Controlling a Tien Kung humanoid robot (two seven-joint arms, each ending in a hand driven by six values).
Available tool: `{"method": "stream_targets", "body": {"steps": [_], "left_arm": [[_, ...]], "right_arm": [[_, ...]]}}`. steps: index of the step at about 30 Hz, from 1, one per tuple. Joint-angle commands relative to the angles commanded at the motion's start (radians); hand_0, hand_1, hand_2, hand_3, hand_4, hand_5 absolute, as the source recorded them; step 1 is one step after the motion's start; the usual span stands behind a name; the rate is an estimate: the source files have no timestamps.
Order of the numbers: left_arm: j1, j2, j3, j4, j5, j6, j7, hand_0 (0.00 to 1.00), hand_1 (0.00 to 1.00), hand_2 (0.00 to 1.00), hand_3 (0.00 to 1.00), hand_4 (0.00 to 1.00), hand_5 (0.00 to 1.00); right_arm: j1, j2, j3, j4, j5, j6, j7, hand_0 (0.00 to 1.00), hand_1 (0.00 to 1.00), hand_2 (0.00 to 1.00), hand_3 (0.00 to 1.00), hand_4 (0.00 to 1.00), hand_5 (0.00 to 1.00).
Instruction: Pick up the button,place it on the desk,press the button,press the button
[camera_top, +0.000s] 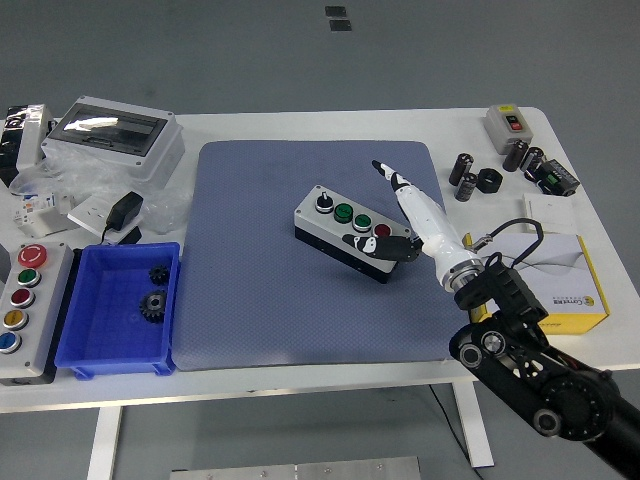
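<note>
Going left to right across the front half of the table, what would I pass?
Grey panel of coloured buttons → blue bin holding gears → button box on the blue mat → robot hand → yellow-and-white box.

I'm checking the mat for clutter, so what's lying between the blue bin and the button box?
Nothing. In the head view, only bare blue-gray mat lies between the blue bin and the button box, which the right hand has a finger over.
</note>
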Motion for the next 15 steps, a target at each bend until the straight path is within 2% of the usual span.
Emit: {"method": "stream_targets", "body": {"steps": [8,15], "left_arm": [[0.000,0.000,0.001,0.000,-0.002,0.000,0.001,0.624,0.619,0.553,0.604,0.674,0.215],[-0.002,-0.001,0.000,0.000,-0.002,0.001,0.001,0.624,0.618,0.553,0.605,0.674,0.215]], "right_arm": [[0.011,0.006,-0.028,-0.042,-0.016,0.011,-0.033,0.998,0.998,0.998,0.998,0.952,0.287],[0.023,0.009,-0.051,-0.062,-0.038,-0.029,-0.062,0.998,0.998,0.998,0.998,0.953,0.290]]}}
